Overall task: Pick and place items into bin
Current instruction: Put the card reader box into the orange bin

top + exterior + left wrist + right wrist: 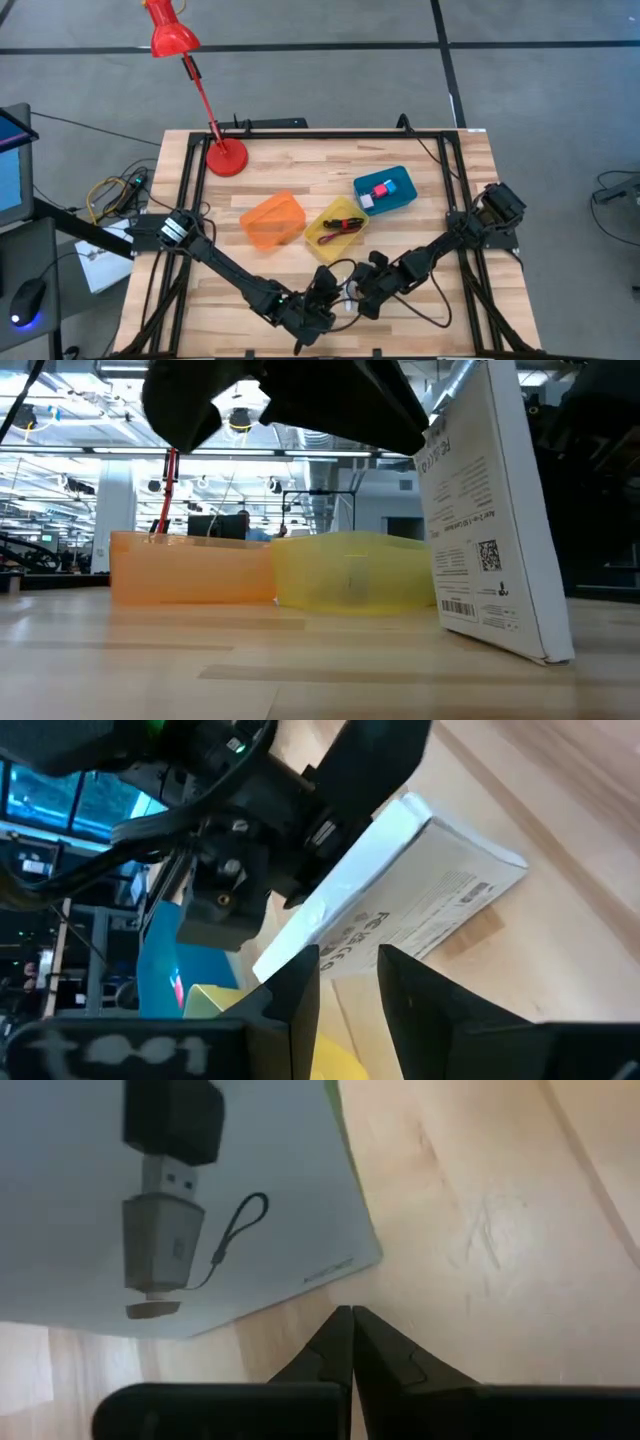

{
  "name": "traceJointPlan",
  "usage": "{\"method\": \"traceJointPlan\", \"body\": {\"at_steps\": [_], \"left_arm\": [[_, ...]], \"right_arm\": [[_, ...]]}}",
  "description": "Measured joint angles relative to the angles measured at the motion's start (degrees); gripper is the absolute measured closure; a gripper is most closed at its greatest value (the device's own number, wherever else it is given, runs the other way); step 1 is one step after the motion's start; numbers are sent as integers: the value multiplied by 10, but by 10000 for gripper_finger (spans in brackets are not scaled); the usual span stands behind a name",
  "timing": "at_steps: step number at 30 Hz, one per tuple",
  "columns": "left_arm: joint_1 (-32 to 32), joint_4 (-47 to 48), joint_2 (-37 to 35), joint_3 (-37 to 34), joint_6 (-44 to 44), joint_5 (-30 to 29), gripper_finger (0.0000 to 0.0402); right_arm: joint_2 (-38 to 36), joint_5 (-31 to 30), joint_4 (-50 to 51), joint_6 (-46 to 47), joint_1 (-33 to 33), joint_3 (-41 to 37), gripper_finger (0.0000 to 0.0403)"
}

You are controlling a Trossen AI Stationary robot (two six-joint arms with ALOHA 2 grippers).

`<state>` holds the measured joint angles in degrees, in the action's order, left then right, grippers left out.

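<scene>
Three bins lie beyond the grippers: orange bin (273,221) looking empty, yellow bin (337,225) holding a dark red cord (343,223), blue bin (385,191) holding cubes. One white box (492,510) stands tilted between left gripper (348,982), slightly parted, and right gripper (351,1342), clenched empty.

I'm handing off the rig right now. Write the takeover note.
Left hand: open, at the white box, front centre of the table.
Right hand: shut, nothing between its fingers, tips beside the box.
Box stands tilted on the table, not binned.
Done: cubes in the blue bin; a dark red and black item in the yellow bin.
Left: the box.
</scene>
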<state>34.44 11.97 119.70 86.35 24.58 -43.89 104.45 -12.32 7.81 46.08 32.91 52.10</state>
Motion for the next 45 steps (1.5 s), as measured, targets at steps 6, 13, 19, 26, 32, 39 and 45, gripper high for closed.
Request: {"method": "traceJointPlan", "body": {"at_steps": [6, 13, 19, 26, 32, 39, 45], "left_arm": [[6, 0, 0, 7, 38, -15, 306], [-7, -1, 0, 9, 37, 4, 306], [-5, -25, 0, 9, 77, 6, 306], [-3, -26, 0, 10, 103, 9, 306], [-3, -25, 0, 10, 119, 11, 306], [-2, -22, -1, 10, 120, 11, 306], [2, -6, -1, 10, 140, 12, 306]], "right_arm": [[-1, 2, -4, -1, -4, 0, 403], [-1, 5, -11, -12, -5, 1, 403], [-2, 5, -8, -54, -8, 25, 403], [-9, 3, 58, -86, -8, 75, 403], [-8, -3, 139, -87, -7, 117, 403], [-12, -16, 150, -107, -5, 147, 403], [-15, -30, 150, -122, 1, 158, 403]]}}
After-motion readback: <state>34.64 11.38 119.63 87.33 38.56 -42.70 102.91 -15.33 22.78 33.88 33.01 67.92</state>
